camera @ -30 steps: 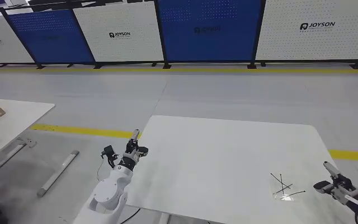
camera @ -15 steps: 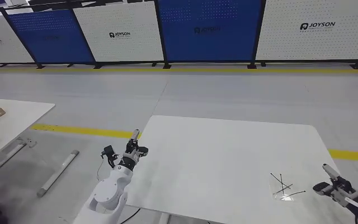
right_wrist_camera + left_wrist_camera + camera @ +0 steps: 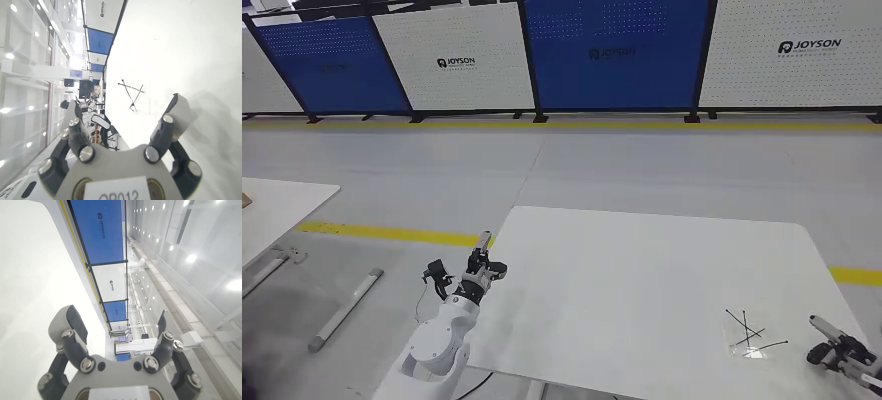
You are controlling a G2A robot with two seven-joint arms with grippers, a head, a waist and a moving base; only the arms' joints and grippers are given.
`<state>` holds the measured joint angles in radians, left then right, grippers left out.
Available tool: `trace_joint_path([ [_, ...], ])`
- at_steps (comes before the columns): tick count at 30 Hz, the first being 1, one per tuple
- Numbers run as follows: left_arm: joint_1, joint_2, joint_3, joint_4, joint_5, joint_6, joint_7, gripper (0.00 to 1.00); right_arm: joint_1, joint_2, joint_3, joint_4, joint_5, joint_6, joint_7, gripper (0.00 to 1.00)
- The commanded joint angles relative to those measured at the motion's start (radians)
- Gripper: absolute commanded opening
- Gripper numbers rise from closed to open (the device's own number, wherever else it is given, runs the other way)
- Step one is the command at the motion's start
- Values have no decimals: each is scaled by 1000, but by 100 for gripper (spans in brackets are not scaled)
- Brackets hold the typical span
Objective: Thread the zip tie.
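**Counter** (image 3: 642, 290), one: white, rounded corners.

**Tools**, two.
- Left tool (image 3: 119, 316): jaws spread wide, holding nothing. It sits at the counter's left edge, well apart from the work, and has not moved over the last second.
- Right tool (image 3: 827, 340): jaws likewise wide apart and empty. It has edged lower and closer to the zip ties, but is still short of them (so no pickup has begun, and the threading looks wholly undone).

**Zip ties** (image 3: 130, 91), black, thin: a small crossed heap lying flat near the counter's right end, just ahead of the right tool. Four seems likely, though the overlaps leave the count uncertain.
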<state>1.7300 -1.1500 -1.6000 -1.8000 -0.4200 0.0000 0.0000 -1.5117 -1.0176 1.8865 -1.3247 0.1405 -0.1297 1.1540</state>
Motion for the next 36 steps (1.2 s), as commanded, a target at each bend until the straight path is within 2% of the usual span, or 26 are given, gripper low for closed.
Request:
trace_joint_path([
  [1,0,0,0,0,0,0,0,100,0,0,0,0,-1,0,1,100],
  [7,0,0,0,0,0,0,0,100,0,0,0,0,-1,0,1,100],
  [11,0,0,0,0,0,0,0,100,-2,1,-25,-19,4,-32,41,100],
  [15,0,0,0,0,0,0,0,100,10,7,-46,-18,-1,-22,81,100],
  [25,0,0,0,0,0,0,0,100,10,7,-46,-18,-1,-22,81,100],
  [30,0,0,0,0,0,0,0,100,-13,6,-58,-40,-19,-25,8,100],
  [31,0,0,0,0,0,0,0,100,-17,7,-57,-42,-18,-26,6,94],
  [32,0,0,0,0,0,0,0,100,-19,8,-54,-41,-18,-26,4,74],
  [33,0,0,0,0,0,0,0,100,-21,9,-54,-40,-18,-25,5,46],
  [36,0,0,0,0,0,0,0,100,-22,13,-58,-34,-20,-23,12,44],
])
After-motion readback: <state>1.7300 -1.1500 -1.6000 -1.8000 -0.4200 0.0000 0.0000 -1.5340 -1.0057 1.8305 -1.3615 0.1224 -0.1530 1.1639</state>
